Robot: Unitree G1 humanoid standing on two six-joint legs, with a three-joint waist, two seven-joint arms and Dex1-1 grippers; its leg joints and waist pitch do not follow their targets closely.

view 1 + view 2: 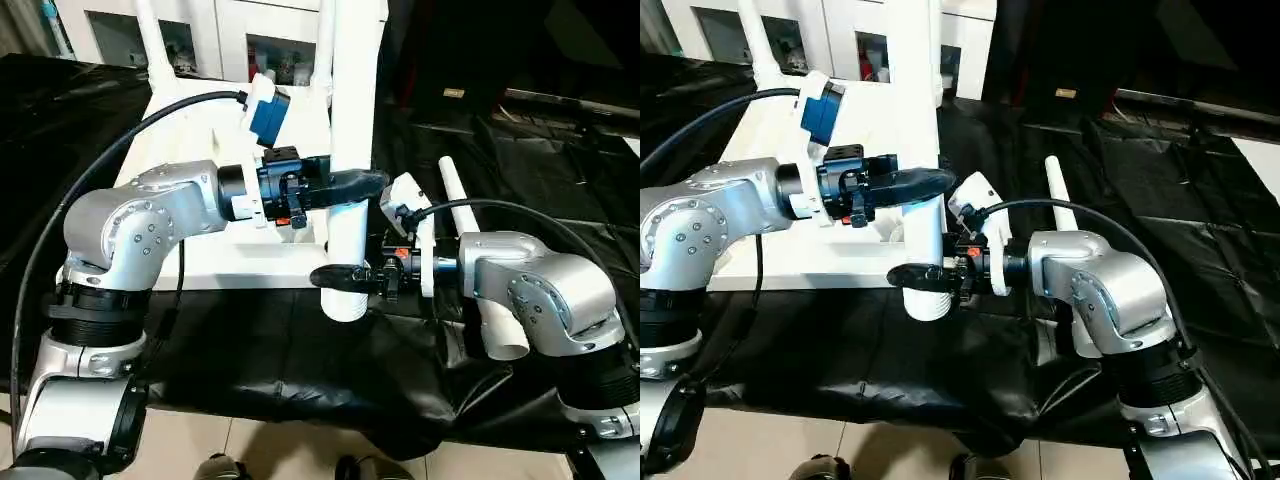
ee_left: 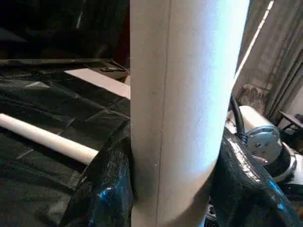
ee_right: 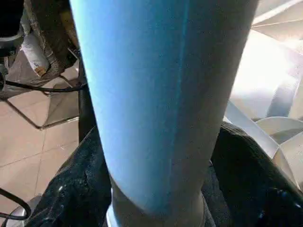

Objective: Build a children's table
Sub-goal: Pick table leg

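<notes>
here left gripper and right gripper both clamp upright table leg; no readable writing.

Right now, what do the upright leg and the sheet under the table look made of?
Leg: likely white plastic tube, smooth with a soft sheen and a faint seam line along it. Sheet: looks like thin black plastic film or coated fabric, glossy, creased and wrinkled.

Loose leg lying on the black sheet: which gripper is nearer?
Right. The right gripper clamps the upright leg low, just beside the loose leg; the left gripper grips the same upright leg higher, farther away.
</notes>
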